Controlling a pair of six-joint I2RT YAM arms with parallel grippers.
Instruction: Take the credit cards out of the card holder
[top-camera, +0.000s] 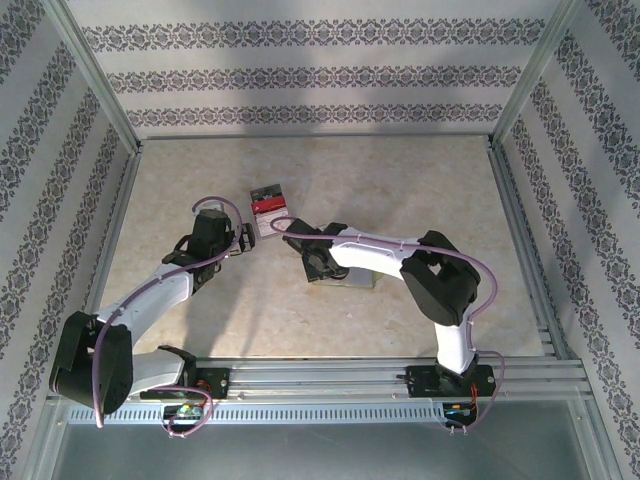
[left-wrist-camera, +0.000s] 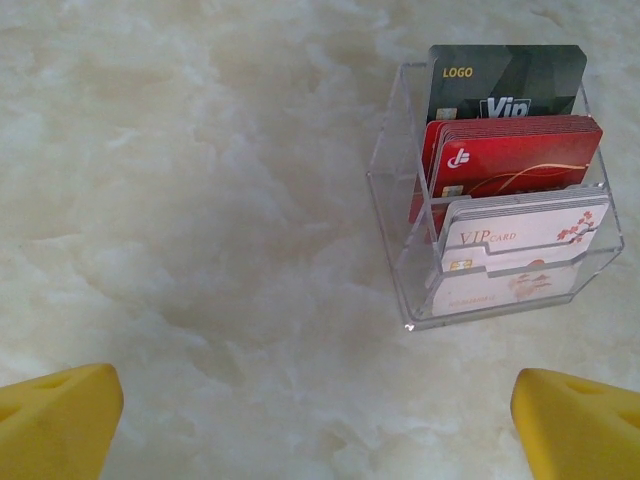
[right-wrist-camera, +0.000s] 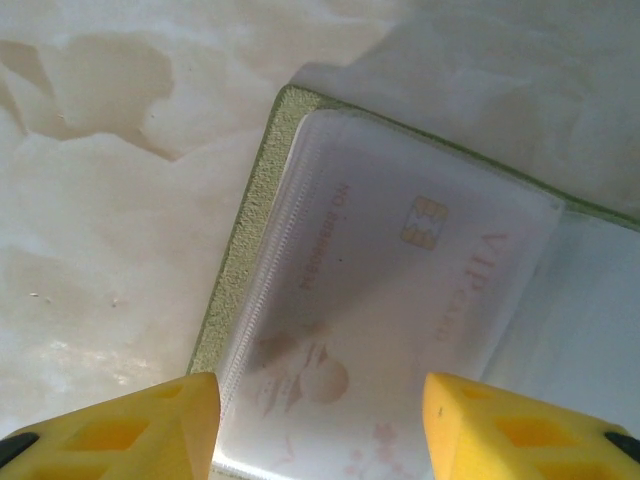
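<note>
The card holder (right-wrist-camera: 243, 262) lies open on the table, with a pale greenish edge and clear plastic pockets. A white credit card (right-wrist-camera: 400, 290) marked VIP, with a gold chip, sits inside the left pocket. My right gripper (right-wrist-camera: 320, 430) hangs open just over that pocket, one yellow fingertip on each side, nothing pinched. From above, the right gripper (top-camera: 318, 266) covers most of the card holder (top-camera: 360, 281). My left gripper (left-wrist-camera: 320, 420) is wide open over bare table. From above, the left gripper (top-camera: 243, 238) is left of the holder.
A clear acrylic box (left-wrist-camera: 395, 215) stands ahead and right of the left gripper, with a black card, red cards (left-wrist-camera: 520, 150) and white VIP cards upright in it. From above the acrylic box (top-camera: 267, 205) sits behind both grippers. Patterned walls and metal rails bound the table.
</note>
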